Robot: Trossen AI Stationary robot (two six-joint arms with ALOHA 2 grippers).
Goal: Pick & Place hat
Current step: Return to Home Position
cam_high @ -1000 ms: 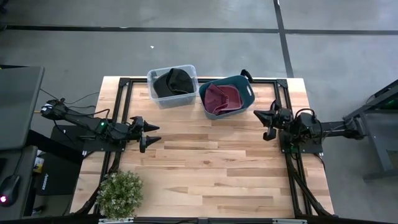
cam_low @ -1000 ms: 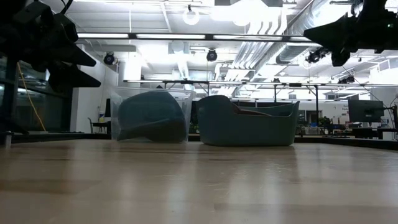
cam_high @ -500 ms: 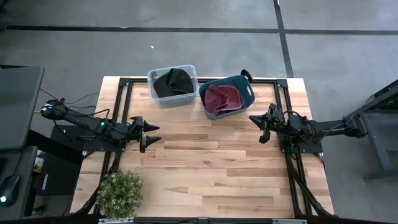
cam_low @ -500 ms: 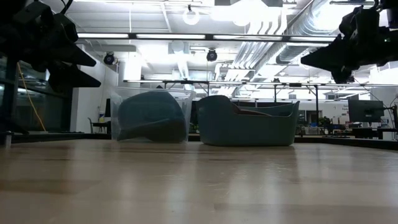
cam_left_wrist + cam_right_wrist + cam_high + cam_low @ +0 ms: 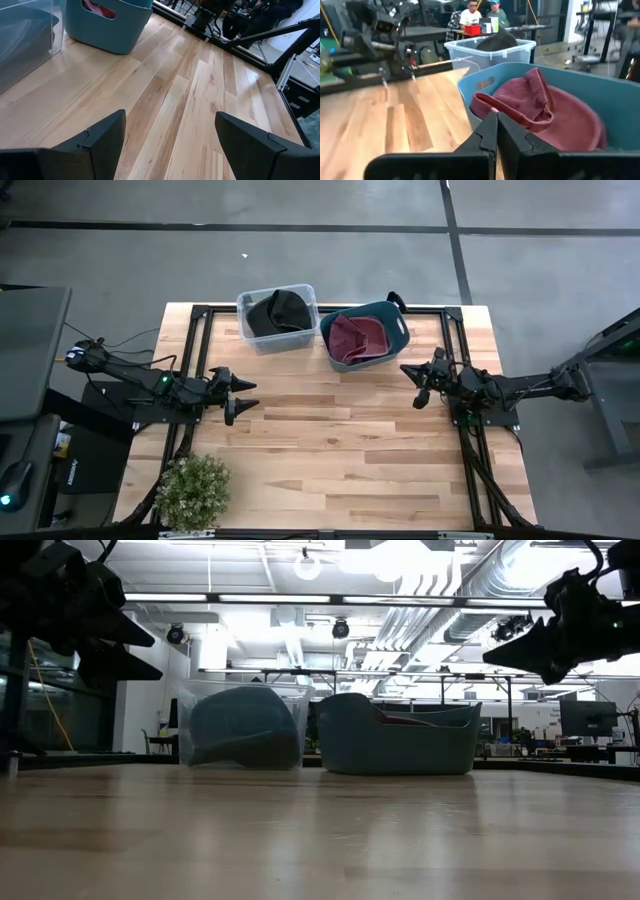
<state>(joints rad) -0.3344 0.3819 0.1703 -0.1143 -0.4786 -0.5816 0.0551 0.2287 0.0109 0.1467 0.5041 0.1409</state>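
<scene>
Finds no cap loose on the table (image 5: 340,450), only bare wood between the arms. Catches the right arm lower than a second ago and stretched a shade farther toward the middle, its right claw (image 5: 496,116) pinched together on nothing, near the blue bin (image 5: 400,745) but clear of it. Finds the left claw (image 5: 169,116) unmoved at the left side, spread wide and empty. Reads as sorting done, with only the settling to home left. Places the transparent bin (image 5: 462,52) at the far edge, just beside the blue one. Shows the black cap (image 5: 496,41) inside the clear bin, dark and domed above the rim. Shows the red cap (image 5: 545,120) in the blue bin (one or two, cannot tell), soft, crumpled, faded maroon.
</scene>
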